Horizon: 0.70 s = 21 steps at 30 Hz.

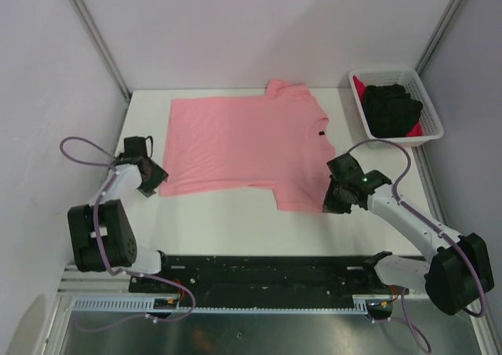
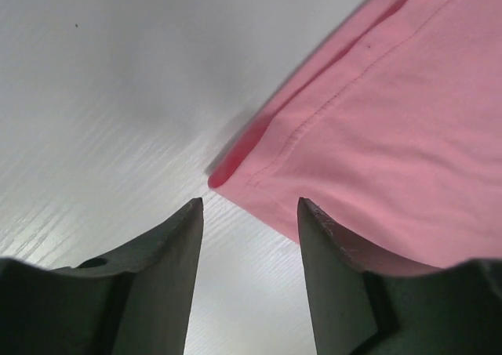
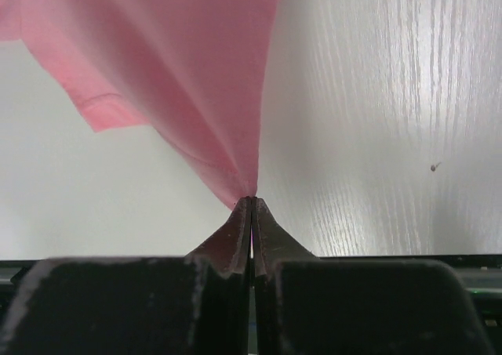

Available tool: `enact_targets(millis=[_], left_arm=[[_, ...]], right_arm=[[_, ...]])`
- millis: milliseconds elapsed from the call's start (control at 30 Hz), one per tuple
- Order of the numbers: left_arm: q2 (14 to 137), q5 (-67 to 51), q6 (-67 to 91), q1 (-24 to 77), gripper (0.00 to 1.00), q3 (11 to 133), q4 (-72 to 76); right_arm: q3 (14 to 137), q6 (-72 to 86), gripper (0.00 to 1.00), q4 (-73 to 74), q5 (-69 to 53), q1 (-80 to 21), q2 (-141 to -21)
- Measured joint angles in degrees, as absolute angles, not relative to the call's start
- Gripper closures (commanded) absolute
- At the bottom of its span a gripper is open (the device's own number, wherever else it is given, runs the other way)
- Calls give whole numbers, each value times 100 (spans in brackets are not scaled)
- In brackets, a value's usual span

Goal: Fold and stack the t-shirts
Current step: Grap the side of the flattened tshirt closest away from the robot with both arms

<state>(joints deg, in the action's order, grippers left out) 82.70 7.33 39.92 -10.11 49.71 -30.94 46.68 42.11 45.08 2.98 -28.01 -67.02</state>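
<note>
1. Salmon-pink t-shirt: spread flat on the white bench, centre of the overhead frame. The collar and dark neck label face the right of the frame, and the straight hem runs down the left.

2. Left hand: at the lower-left corner of the hem, jaws apart and holding nothing. In the left wrist view the hem corner lies on the bench just ahead of the gap, with the stitched edge running to the upper right. The right-side finger overlaps the cloth edge; whether they touch cannot be told.

3. Right hand: closed tight on the pink cloth by the lower sleeve. In the right wrist view the fabric rises from the pinched tips in a taut fold.

4. Basket: at the upper right of the frame, close to the bench's right edge and apart from the collar. It holds the black t-shirt with the red t-shirt beneath it.

5. Open room: a band of bench shows between the shirt's lower edge and the dark rail along the bottom. A narrower strip lies left of the hem, and another between the collar and the basket.
</note>
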Motion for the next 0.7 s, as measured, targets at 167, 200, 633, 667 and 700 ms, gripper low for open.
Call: enact_targets(millis=[167, 200, 633, 667, 700], left_arm=[[7778, 729, 3988, -1011, 49, 4722, -3094], [7741, 727, 3992, -1011, 51, 4683, -3092], [8016, 707, 4115, -1011, 59, 4366, -3050], [8062, 707, 4117, -1011, 59, 4357, -3026], [8110, 709, 4121, -1011, 59, 4351, -3002]], right_arm=[[4668, 4246, 100, 4687, 224, -2801, -6661], [4668, 4246, 100, 4703, 207, -2801, -6654], [4668, 4237, 100, 4775, 187, -2801, -6549], [4668, 4233, 100, 4772, 187, -2801, -6549], [4668, 4222, 100, 4772, 187, -2801, -6549]])
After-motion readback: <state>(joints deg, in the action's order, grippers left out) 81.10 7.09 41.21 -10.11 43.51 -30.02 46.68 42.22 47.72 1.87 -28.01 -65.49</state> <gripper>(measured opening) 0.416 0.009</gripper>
